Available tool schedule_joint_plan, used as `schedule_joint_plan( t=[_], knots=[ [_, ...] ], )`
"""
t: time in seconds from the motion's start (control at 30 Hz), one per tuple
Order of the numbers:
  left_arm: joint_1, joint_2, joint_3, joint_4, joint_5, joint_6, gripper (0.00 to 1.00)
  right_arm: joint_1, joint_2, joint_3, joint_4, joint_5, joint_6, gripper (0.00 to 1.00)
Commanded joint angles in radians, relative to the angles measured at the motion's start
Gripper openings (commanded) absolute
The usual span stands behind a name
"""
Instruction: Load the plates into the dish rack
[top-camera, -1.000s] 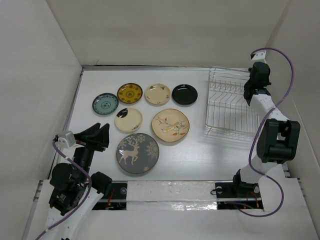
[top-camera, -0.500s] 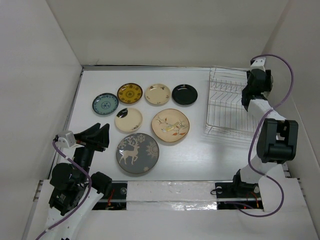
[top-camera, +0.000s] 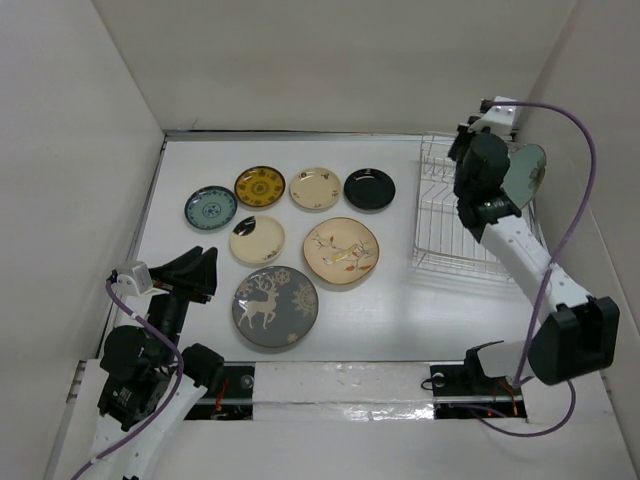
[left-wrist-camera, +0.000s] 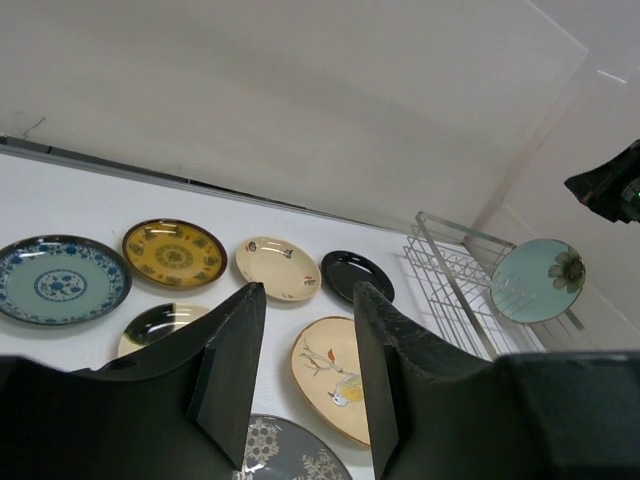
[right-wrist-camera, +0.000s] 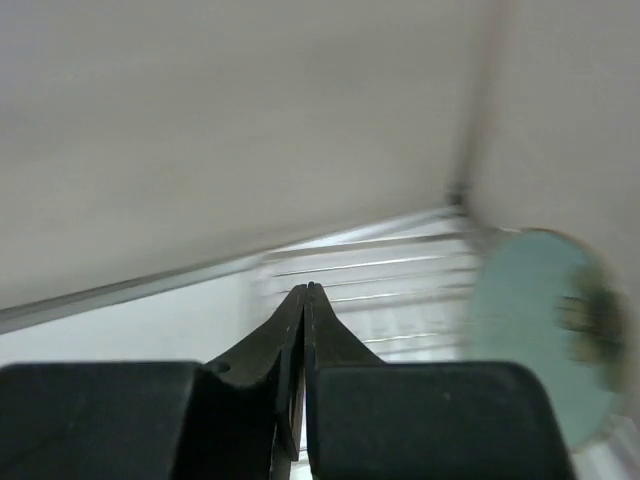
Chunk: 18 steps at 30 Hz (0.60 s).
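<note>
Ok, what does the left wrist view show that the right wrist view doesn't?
Only the left wrist view: the open left end effector and the plates lying flat on the table, among them the blue-patterned plate, yellow plate, black plate and tan plate. Only the right wrist view: the right end effector's fingers up close, pressed shut with nothing between them. Both: the right end effector, the dish rack and the pale teal plate standing upright in it, blurred in the right wrist view.
</note>
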Motion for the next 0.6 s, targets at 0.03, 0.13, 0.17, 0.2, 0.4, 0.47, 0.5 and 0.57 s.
schedule_joint_plan(
  t=[0.03, 0.13, 0.17, 0.2, 0.4, 0.47, 0.5, 0.57],
  knots=[
    [-0.008, -0.113, 0.005, 0.026, -0.005, 0.011, 0.34, 0.18, -0.111, -0.098, -0.069, -0.261, 0.334, 0.0],
    [-0.008, -0.086, 0.005, 0.025, 0.001, 0.016, 0.22, 0.356, -0.098, -0.178, -0.096, -0.35, 0.417, 0.0],
    [-0.008, -0.074, 0.005, 0.025, -0.001, 0.014, 0.15, 0.401, -0.087, -0.203, -0.108, -0.355, 0.437, 0.0],
    [-0.008, -0.067, 0.005, 0.026, 0.001, 0.014, 0.09, 0.482, -0.059, -0.217, -0.116, -0.38, 0.479, 0.0],
    [-0.008, -0.013, 0.008, 0.026, 0.007, 0.023, 0.0, 0.692, 0.01, -0.363, -0.164, -0.426, 0.698, 0.29],
    [-0.008, 0.033, 0.008, 0.028, 0.009, 0.028, 0.0, 0.752, 0.036, -0.433, -0.058, -0.479, 0.797, 0.52],
    [-0.008, 0.042, 0.008, 0.028, 0.009, 0.03, 0.0, 0.752, 0.048, -0.434, -0.058, -0.48, 0.828, 0.57],
    [-0.008, 0.065, 0.009, 0.026, 0.012, 0.031, 0.01, 0.797, 0.097, -0.471, 0.0, -0.49, 0.87, 0.65]
  ],
)
